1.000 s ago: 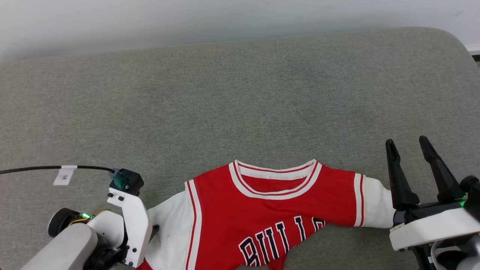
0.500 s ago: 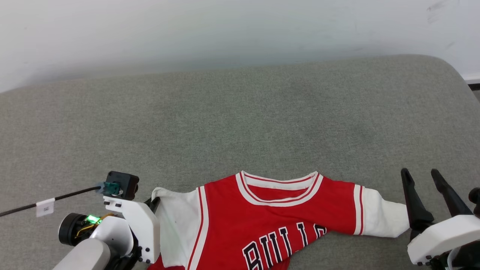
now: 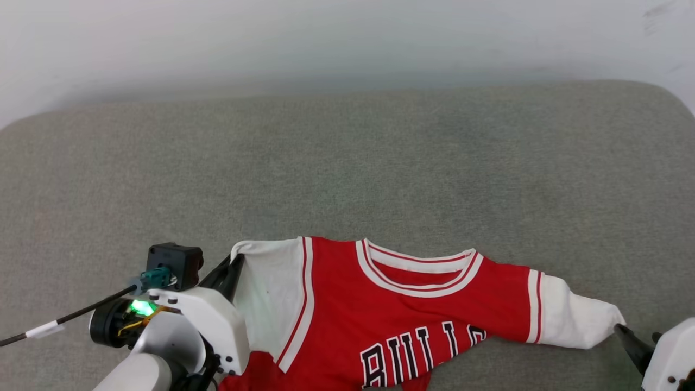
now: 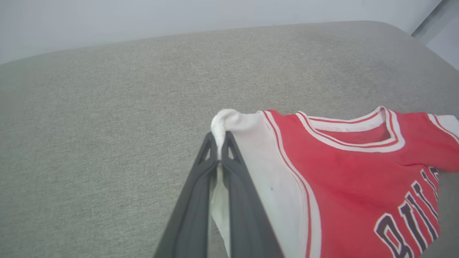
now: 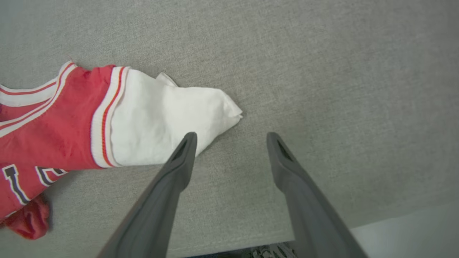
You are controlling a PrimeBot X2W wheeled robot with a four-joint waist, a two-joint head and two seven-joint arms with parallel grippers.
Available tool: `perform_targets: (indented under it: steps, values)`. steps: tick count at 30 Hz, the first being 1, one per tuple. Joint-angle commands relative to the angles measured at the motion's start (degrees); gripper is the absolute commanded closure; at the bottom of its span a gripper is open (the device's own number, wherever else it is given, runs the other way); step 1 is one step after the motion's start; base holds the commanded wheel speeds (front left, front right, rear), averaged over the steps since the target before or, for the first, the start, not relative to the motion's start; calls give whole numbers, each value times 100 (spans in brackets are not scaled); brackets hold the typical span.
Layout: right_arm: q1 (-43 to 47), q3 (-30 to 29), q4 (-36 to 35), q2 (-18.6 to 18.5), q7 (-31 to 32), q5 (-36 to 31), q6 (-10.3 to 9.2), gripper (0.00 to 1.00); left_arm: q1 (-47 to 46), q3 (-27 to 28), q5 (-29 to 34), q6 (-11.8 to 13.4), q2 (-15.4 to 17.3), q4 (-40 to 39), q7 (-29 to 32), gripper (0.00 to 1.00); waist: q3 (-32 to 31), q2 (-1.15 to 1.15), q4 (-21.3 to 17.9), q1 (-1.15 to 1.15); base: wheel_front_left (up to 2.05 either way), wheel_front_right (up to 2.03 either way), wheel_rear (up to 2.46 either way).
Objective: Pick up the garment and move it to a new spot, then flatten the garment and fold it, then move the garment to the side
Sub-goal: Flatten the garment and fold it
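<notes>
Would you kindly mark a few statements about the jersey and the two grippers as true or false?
1. The left gripper is shut on a white sleeve of the jersey. True.
2. The right gripper is shut on the other sleeve. False: its fingers stand apart and hold nothing.
3. The jersey lies with its black lettering facing up. True.
4. The jersey lies on a bare wooden table. False: it lies on a grey fabric surface.
</notes>
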Motion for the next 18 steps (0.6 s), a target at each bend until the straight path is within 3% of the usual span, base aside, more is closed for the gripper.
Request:
perform_targets:
  steps: [1, 13, 14, 15, 18]
  values:
    - [-158, 54, 91, -88, 92, 36, -2, 0, -80, -4, 53, 35, -34, -84, -20, 100, 143, 0, 87, 0, 0, 0, 0]
    - [-684, 557, 1299, 83, 593, 157, -1, 0, -296, -15, 77, -30, -28, -197, -35, 100, 617, 0, 330, 0, 0, 0, 0]
    - [-681, 585, 1409, 131, 663, 197, -1, 58, -300, -15, 74, -37, -29, -183, -43, 100, 615, 0, 336, 0, 0, 0, 0]
    - [-688, 612, 1468, 161, 686, 199, 0, 100, -301, -18, 67, -43, -32, -169, -51, 100, 604, 0, 341, 0, 0, 0, 0]
    - [-752, 626, 1568, 121, 713, 227, 5, 100, -280, -14, 43, -46, -48, -133, -83, 100, 544, 0, 349, 0, 0, 0, 0]
